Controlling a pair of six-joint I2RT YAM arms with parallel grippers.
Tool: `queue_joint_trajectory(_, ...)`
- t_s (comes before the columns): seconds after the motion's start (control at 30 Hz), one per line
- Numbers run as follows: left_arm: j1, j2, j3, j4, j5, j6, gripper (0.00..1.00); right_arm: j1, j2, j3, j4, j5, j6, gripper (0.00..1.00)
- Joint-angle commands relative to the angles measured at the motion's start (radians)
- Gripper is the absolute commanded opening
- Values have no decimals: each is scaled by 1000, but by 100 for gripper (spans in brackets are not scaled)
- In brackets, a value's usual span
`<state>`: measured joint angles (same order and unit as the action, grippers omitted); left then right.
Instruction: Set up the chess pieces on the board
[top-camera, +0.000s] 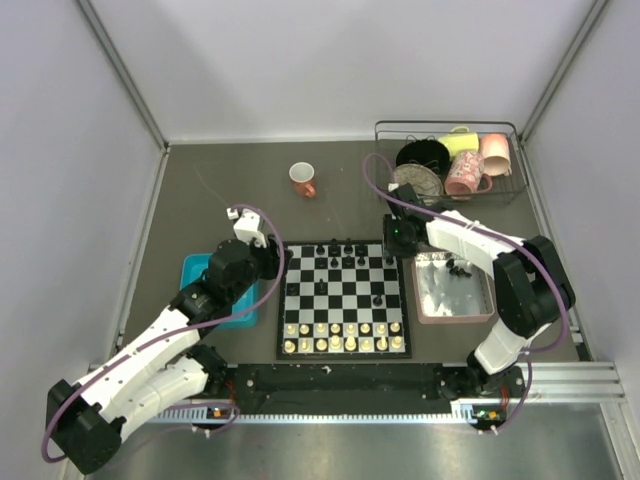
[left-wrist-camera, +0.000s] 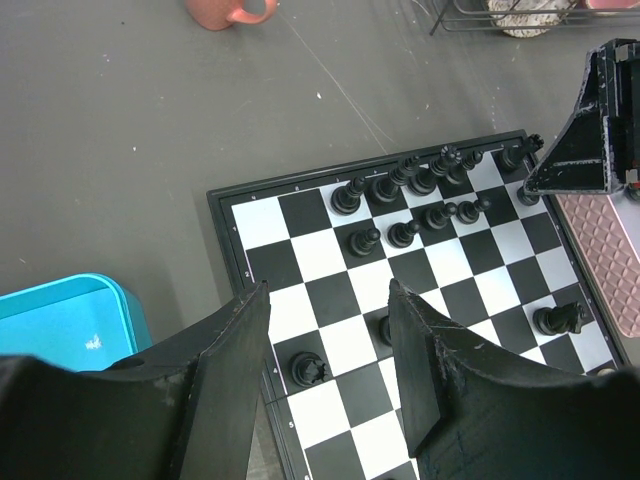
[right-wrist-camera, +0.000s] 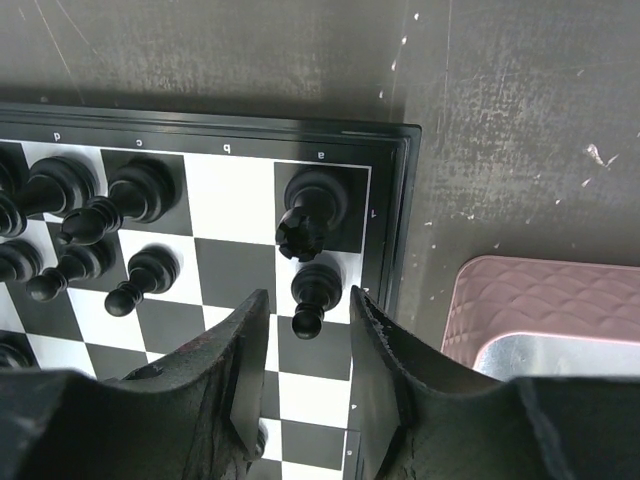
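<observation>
The board (top-camera: 345, 292) lies between my arms, with black chess pieces (top-camera: 345, 258) along its two far rows. In the right wrist view my right gripper (right-wrist-camera: 308, 295) stands open over the board's (right-wrist-camera: 230, 180) corner. A black pawn (right-wrist-camera: 316, 290) stands upright just past the fingertips, untouched, in front of a rook (right-wrist-camera: 308, 215). My left gripper (left-wrist-camera: 328, 295) hangs open above the board's (left-wrist-camera: 320, 255) left side. A lone black rook (left-wrist-camera: 308, 369) stands below its gap, clear of both fingers (left-wrist-camera: 235, 340). A knight (left-wrist-camera: 560, 318) stands apart at the right.
Cream-white pieces (top-camera: 345, 336) fill the near rows. A pink tray (top-camera: 452, 318) at the right holds loose black pieces (top-camera: 460, 267). A teal tray (top-camera: 195, 265) sits left of the board under my left arm. An orange cup (top-camera: 302, 179) and a wire basket (top-camera: 450, 160) of crockery stand behind.
</observation>
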<state>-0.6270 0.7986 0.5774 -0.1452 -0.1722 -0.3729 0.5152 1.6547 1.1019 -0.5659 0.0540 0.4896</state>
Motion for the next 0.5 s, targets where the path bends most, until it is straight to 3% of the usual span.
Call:
queue_joint_trajectory(0.0, 4, -24, -7, 18, 0, -6, 56, 14, -12, 59, 14, -14, -9, 38)
queue_joint_trajectory(0.3, 4, -35, -4, 9, -1, -4, 56, -35, -271, 9, -38, 35, -5, 41)
queue_joint_trajectory(0.47, 6, -33, -5, 15, 5, -4, 56, -260, -478, -100, -87, 60, -31, 44)
